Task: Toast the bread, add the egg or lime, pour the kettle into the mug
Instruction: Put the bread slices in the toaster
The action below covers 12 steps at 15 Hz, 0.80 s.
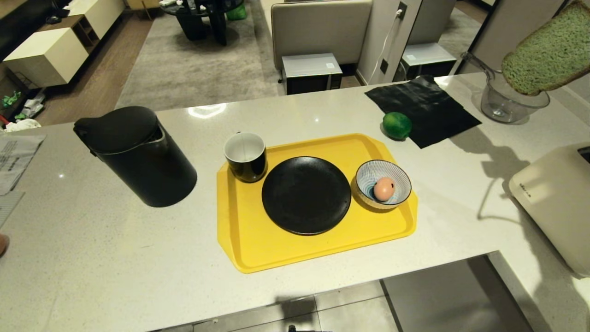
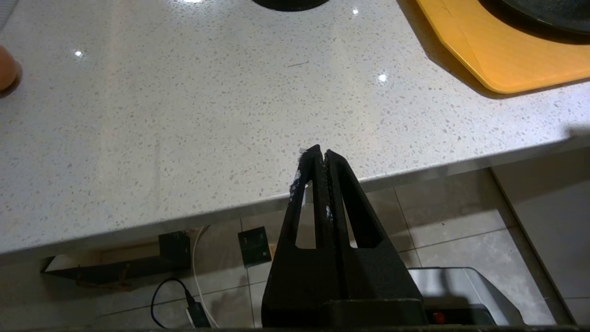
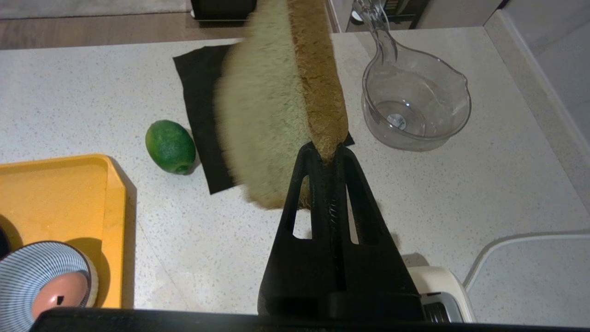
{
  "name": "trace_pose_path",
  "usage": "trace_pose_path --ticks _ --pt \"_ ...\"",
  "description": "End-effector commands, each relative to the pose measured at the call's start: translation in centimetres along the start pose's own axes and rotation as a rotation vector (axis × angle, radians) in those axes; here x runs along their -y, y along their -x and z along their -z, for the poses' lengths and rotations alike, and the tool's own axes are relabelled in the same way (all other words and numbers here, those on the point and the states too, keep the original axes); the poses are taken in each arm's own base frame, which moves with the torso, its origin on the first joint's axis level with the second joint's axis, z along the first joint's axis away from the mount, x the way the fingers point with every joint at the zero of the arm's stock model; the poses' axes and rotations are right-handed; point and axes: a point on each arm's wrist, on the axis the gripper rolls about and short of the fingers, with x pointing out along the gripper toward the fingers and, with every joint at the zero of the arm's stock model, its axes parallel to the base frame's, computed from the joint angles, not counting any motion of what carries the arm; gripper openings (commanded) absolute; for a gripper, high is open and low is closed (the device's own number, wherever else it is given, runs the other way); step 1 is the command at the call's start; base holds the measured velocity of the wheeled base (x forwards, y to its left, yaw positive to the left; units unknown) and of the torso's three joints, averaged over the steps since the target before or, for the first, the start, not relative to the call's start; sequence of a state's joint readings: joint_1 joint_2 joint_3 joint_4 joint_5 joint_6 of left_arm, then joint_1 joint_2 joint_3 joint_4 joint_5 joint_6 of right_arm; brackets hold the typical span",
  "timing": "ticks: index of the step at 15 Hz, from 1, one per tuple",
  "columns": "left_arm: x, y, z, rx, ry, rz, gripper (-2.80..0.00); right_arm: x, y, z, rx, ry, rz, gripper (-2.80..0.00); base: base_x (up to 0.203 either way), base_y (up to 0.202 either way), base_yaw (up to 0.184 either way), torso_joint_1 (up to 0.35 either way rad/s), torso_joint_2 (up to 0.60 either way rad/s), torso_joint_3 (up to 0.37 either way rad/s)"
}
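The pale green bread (image 1: 548, 50) hangs in the air at the far right, above the counter; my right gripper (image 3: 326, 152) is shut on its brown crust (image 3: 318, 92). Below it lie the black cloth (image 3: 198, 101) and the lime (image 1: 397, 125) beside the cloth. The black kettle (image 1: 136, 154) stands at the left. The mug (image 1: 245, 156) sits on the yellow tray (image 1: 258, 249). The egg (image 1: 383, 188) rests in a striped bowl (image 1: 368, 177) on the tray. My left gripper (image 2: 321, 152) is shut on nothing, above the counter's near edge.
A cream toaster (image 1: 557, 198) stands at the right edge of the counter. A clear glass jug (image 1: 502, 99) sits at the back right. A black plate (image 1: 306, 194) fills the tray's middle. Papers (image 1: 14, 157) lie at the far left.
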State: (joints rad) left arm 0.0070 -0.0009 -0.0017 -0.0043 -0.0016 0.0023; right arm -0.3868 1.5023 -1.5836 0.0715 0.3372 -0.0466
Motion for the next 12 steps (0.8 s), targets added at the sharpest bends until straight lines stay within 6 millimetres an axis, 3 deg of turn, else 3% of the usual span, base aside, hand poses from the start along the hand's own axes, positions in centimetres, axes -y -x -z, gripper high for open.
trace_pose_path --ticks 1,6,12 --pt "0.0 0.0 0.0 0.001 0.001 -0.001 -2.8 -0.03 0.07 -0.03 0.001 0.001 -0.002 -2.8 0.0 0.0 0.0 0.0 0.0 0.0" --pt "0.0 0.0 0.0 0.001 0.001 -0.001 -2.8 -0.06 0.14 0.05 -0.002 -0.001 -0.002 -2.8 -0.156 0.0 -0.002 -0.009 0.0 0.004" --pt "0.0 0.0 0.0 0.001 0.0 -0.001 -2.8 -0.11 0.26 0.11 -0.004 -0.002 -0.004 -2.8 0.0 0.0 0.0 0.0 0.0 0.0"
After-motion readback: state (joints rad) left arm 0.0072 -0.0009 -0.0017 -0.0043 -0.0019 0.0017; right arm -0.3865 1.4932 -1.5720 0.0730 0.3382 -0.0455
